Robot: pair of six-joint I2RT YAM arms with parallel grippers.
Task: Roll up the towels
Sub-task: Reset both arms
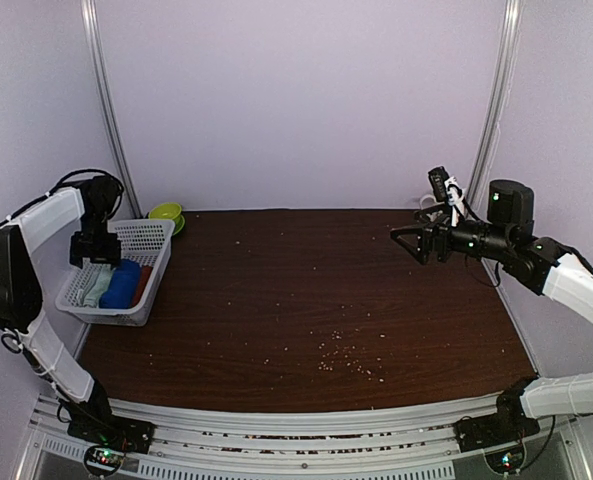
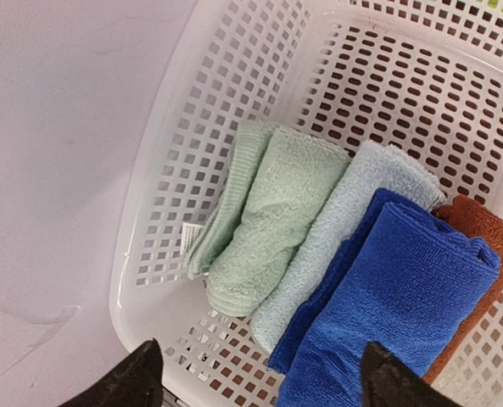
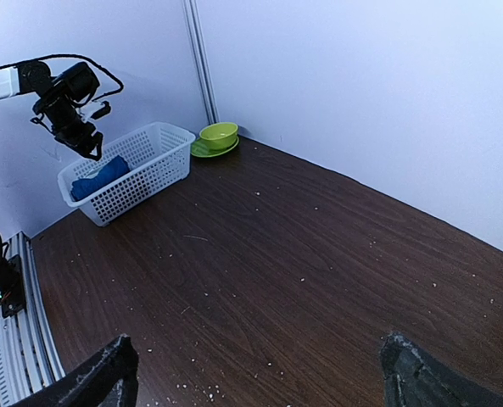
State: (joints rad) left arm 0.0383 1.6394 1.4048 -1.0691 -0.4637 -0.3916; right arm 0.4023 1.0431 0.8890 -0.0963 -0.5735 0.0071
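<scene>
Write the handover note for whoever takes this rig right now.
Left gripper: open, empty, hovering over the white basket at the table's left edge.
Right gripper: open, empty, above the table's right side.
Towels: the mint-green towel and royal blue towel lie rolled in the basket, side by side with a pale blue towel between them and a rust towel beyond the blue.
Done: all four look rolled and binned; the mint roll shows a loose flap on its outer side.
Left: no unrolled towel in view; probably just lift the left arm clear.

Dark table [image 1: 306, 290] — basket [image 1: 142, 236], green plate [image 3: 198, 151], crumbs [image 1: 341, 358].
</scene>
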